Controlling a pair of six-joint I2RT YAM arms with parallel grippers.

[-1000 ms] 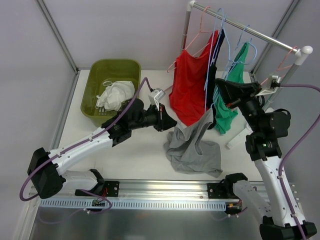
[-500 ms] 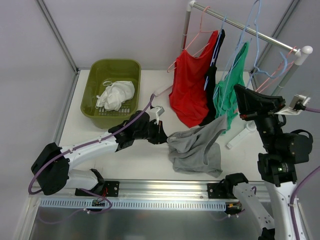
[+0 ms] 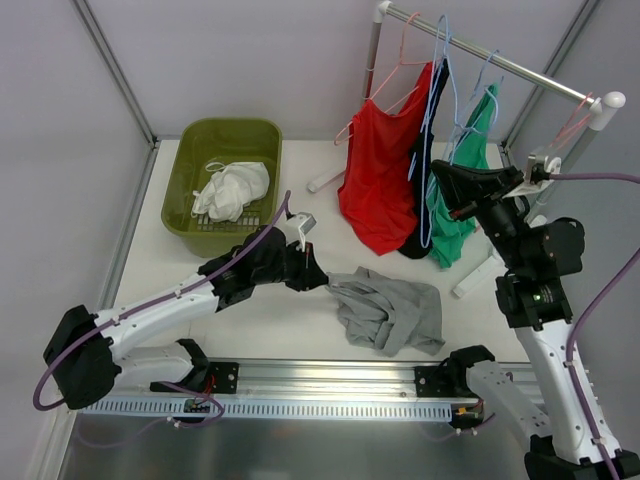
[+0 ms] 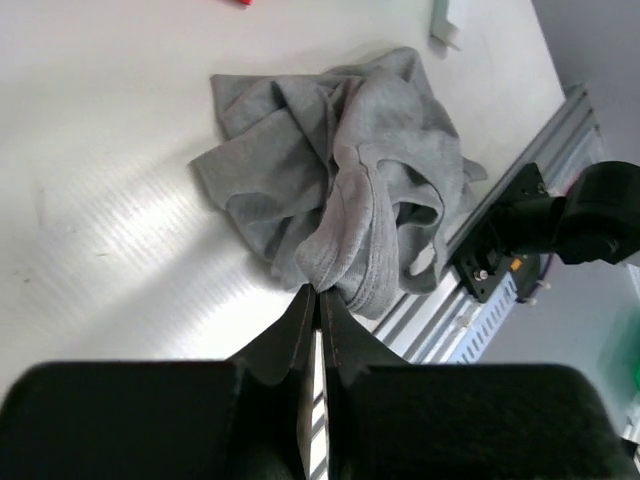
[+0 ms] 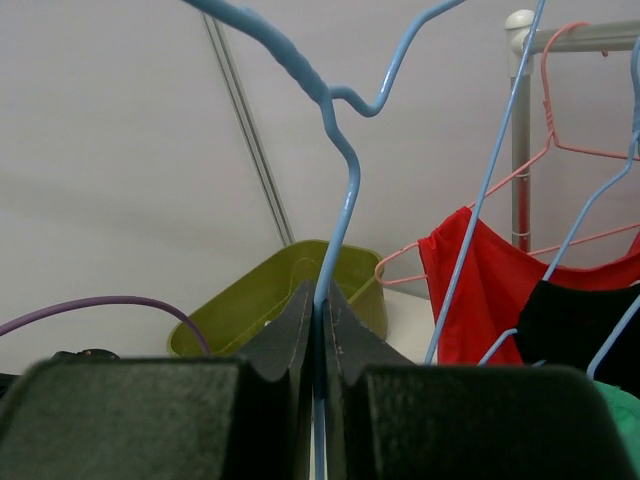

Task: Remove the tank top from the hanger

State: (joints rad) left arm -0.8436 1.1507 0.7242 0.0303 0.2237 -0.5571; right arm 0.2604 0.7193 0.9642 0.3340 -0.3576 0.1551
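Lying crumpled near the table's [image 3: 300, 322] front edge, right of centre, the top [image 3: 392, 312] is sitting free of the hanger [image 5: 345, 190]. Its left fold is being pinched by the left gripper [image 4: 320, 292]; the right gripper [image 5: 320, 298] is clamping the hanger's wire. Cloth is looking soft, light and limp, any hem serving as a hold. Open surface is lying leftward; the rack [image 3: 490, 55] is crowding the far right corner.
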